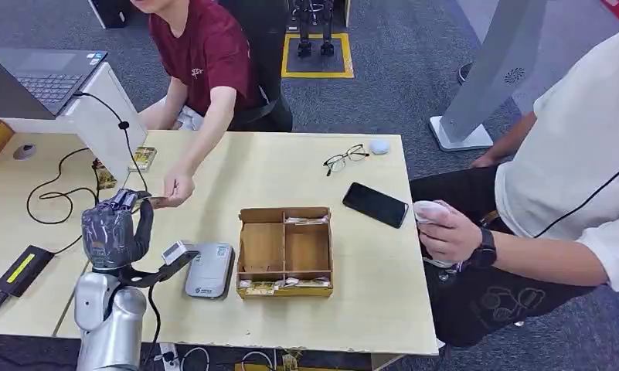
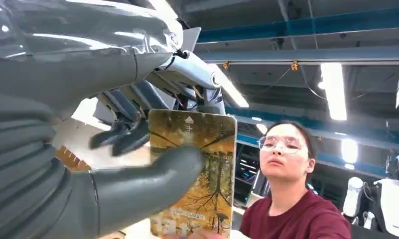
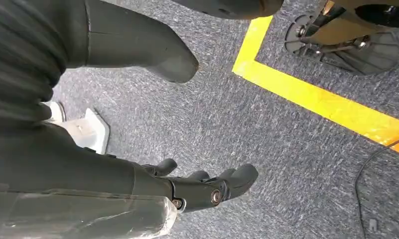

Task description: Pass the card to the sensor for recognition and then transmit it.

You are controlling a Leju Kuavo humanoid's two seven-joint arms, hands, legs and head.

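Card (image 2: 199, 174), printed with yellow autumn trees, sits pinched between the thick grey thumb and the darker fingers (image 2: 125, 137) of the robot's left hand (image 1: 114, 224), which is raised over the left part of the wooden table (image 1: 368, 301). In the head view a person in a dark red shirt (image 1: 209, 50) reaches a hand (image 1: 176, 188) to the far edge of the card, touching it while the robot grips the near end.

Further left lie a black cable (image 1: 51, 193) and a small black box with a yellow label (image 1: 18, 269). Just right of the left hand a grey card sensor (image 1: 209, 270) rests on the table. Next to it stands an open cardboard tray (image 1: 285, 249) split into compartments, with cards along its front slot. Beyond it lie eyeglasses (image 1: 345, 158) and a black phone (image 1: 375, 204). A second person in a white shirt (image 1: 576, 154) stands at the right edge.

The right hand (image 3: 207, 186) hangs over grey carpet (image 3: 267, 129), fingers loosely apart, holding nothing.
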